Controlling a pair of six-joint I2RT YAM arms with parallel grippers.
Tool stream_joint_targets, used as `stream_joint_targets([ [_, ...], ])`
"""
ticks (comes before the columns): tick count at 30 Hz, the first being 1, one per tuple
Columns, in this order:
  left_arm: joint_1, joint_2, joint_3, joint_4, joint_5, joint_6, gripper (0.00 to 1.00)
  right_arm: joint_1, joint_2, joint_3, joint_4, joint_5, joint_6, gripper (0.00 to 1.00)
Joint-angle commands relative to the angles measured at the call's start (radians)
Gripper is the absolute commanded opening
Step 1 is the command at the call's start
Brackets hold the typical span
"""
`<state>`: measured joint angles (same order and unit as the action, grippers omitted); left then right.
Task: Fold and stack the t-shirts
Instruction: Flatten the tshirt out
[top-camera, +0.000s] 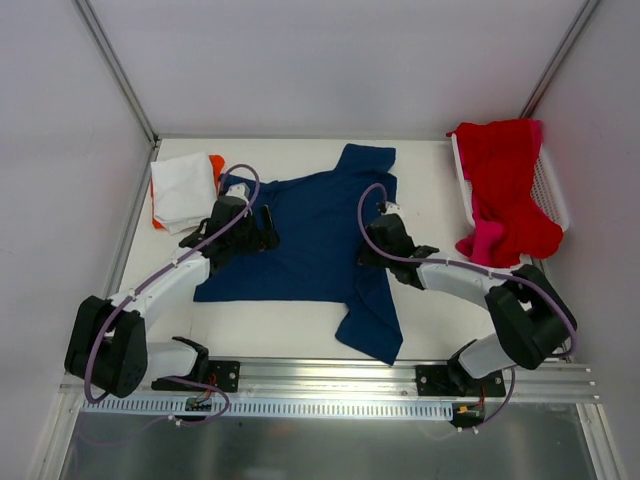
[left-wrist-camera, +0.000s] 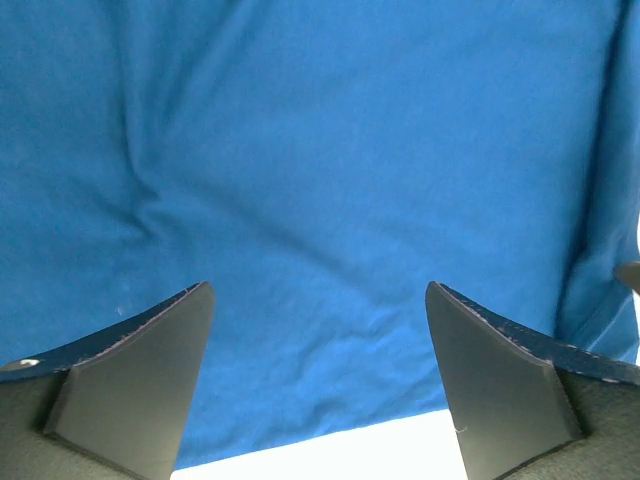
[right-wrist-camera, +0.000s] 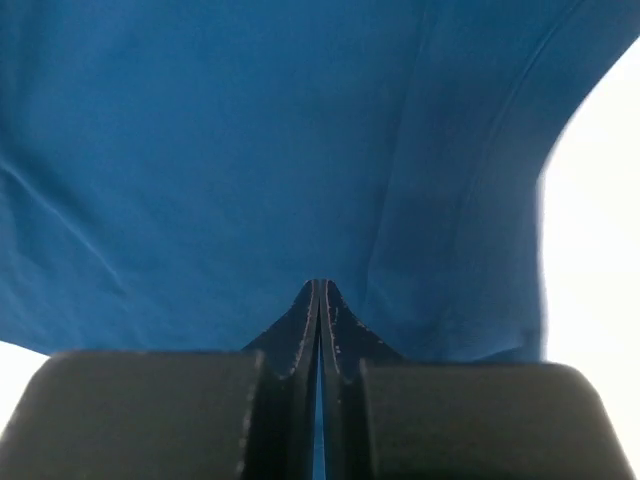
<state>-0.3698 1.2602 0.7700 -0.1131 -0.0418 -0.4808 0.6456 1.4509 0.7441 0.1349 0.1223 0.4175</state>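
Cloth and plastic on a white counter (top-camera: 430, 190), seen from above and from both wrists. A navy blue t-shirt (top-camera: 315, 235) lies spread across the middle of the counter. It is soft and matte, with shallow creases running through it. Its body forms a rough rectangle. One pointed flap reaches toward the far edge, and another hangs down toward the near edge on the right.

The left gripper (left-wrist-camera: 320, 290) hovers over the left part of the navy shirt. Its jaws stand wide apart with nothing between them. Two dark wedge-shaped fingers (left-wrist-camera: 150, 370) frame a stretch of gently wrinkled blue fabric, with a strip of bare white counter at the near hem.

The right gripper (right-wrist-camera: 320, 288) sits on the right part of the same shirt, near a seam. Its jaws are pressed fully together, and the tips meet at the cloth. Whether a fold is pinched between them cannot be told.

At the far left corner lies a folded white t-shirt (top-camera: 182, 188), a neat squarish pad. It rests on an orange t-shirt (top-camera: 215, 162), whose edges peek out from beneath.

At the far right stands a white mesh basket (top-camera: 553, 190) with perforated walls. A crumpled red t-shirt (top-camera: 505, 175) is heaped in it and spills over the rim. A pink t-shirt (top-camera: 485, 240) is bunched against the red one's lower edge.
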Motion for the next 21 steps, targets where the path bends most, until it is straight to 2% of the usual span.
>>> stream_joint_targets([
  [1, -0.009, 0.001, -0.075, -0.020, 0.013, -0.036, 0.87, 0.043, 0.058, 0.011, 0.141, -0.012, 0.116, 0.01],
  [7, -0.014, -0.053, -0.156, -0.007, -0.001, -0.051, 0.83, 0.074, 0.149, 0.031, 0.146, -0.013, 0.141, 0.01],
  [12, -0.014, -0.082, -0.196, -0.005, -0.012, -0.056, 0.82, 0.078, 0.154, 0.023, 0.124, 0.000, 0.129, 0.00],
  [21, -0.015, -0.001, -0.209, -0.003, -0.050, -0.113, 0.73, 0.075, 0.105, -0.037, 0.048, 0.083, 0.106, 0.01],
])
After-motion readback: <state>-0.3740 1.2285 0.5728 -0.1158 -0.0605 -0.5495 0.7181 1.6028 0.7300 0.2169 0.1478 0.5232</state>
